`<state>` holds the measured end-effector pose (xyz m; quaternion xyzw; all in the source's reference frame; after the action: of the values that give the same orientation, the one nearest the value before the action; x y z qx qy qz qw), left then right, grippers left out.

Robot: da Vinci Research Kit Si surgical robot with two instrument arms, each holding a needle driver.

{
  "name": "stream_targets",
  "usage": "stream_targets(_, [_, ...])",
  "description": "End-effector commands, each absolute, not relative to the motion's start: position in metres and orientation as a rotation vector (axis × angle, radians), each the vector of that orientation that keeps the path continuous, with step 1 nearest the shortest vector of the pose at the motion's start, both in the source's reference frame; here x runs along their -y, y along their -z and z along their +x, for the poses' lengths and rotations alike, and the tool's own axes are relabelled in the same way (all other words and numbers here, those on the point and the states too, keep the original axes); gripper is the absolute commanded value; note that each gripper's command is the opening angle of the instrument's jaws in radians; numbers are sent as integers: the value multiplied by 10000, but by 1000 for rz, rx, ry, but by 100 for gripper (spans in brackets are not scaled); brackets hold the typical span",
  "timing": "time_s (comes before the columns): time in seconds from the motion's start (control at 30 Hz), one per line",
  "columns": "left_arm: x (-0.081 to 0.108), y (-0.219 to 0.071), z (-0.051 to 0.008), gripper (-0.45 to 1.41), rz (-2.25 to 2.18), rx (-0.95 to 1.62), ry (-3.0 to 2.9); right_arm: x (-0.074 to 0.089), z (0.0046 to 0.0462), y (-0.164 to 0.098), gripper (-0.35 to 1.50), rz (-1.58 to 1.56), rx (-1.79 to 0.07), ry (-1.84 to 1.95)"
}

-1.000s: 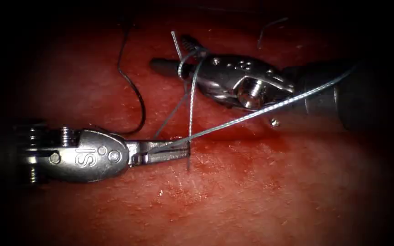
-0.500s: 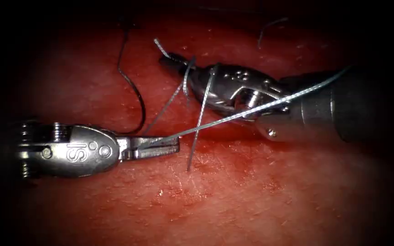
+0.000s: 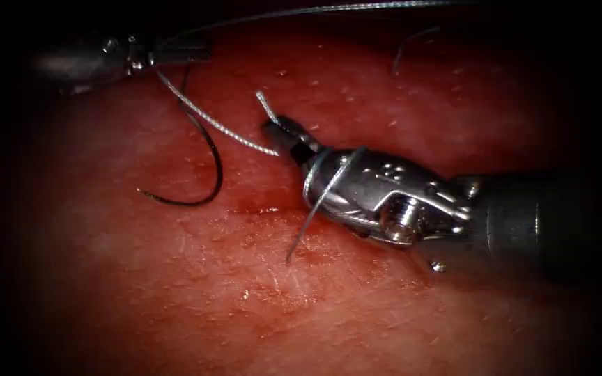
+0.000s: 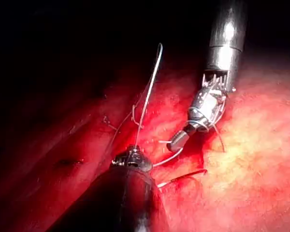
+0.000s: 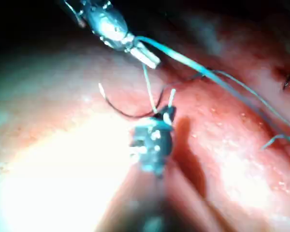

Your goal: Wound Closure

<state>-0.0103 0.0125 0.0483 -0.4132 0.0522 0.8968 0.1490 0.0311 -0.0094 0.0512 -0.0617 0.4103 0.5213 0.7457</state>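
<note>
- The right tool (image 3: 281, 131), entering from the right, clamps its jaws on the thread (image 3: 217, 125) near the thread's short free end, with loops of thread wound round its jaws and wrist
- The left tool (image 3: 189, 50) sits far up at the left, jaws closed on the same thread — one strand runs taut down to the right tool's tip, another leads off toward the upper right
- From the loops a strand drops into the tissue (image 3: 175, 299) at a red, wet stitch site near the centre
- A dark curved needle lies loose on the tissue, left of the right tool
- No tool holds a needle
</note>
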Motion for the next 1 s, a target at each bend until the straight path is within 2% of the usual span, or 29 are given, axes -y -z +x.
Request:
stream_targets(0.03, [-136, -490, -109, -45, -1186, -159, -2588, 107, 313, -512, -35, -132, -899, -1129])
stream_targets(0.2, [-178, -501, -105, -45, -1168, -206, -2647, 127, 306, -502, -35, -138, -906, -1102])
stream_targets(0.5, [-268, -507, -107, -45, -1192, -519, -2655, 171, 304, -490, -35, -127, -930, -1067])
stream_targets(1.0, [-347, -527, -133, -45, -1184, -622, -2698, 221, 306, -475, -35, -113, -947, -1015])
